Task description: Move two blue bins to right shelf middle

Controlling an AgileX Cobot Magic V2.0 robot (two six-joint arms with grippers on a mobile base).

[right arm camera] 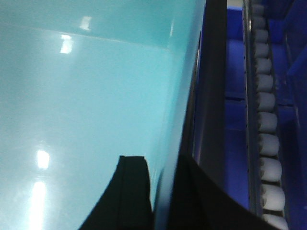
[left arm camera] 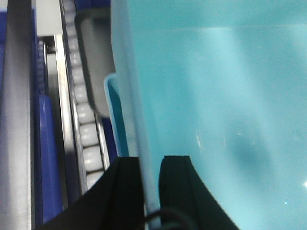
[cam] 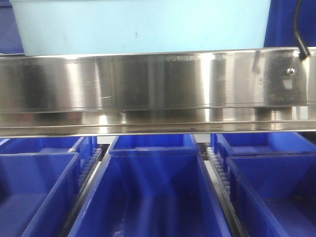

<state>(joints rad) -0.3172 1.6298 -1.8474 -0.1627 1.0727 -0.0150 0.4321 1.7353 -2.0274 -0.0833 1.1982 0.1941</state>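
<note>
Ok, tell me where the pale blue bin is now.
Front view, top centre: the pale blue bin shows just above the steel shelf rail, over the dark blue bins.

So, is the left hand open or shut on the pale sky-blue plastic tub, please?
Shut: the left hand has a black finger each side of the wall of the pale sky-blue plastic tub.

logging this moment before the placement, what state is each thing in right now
pale blue bin, above and behind the rail, clamped on two walls, base hidden
left gripper, shut on the bin's wall, one finger each side
right gripper, shut on the bin's wall, one finger each side
shelf front rail, in front of the bin's lower edge
dark blue bins, upright on the tier below, open, nothing seen inside
</note>
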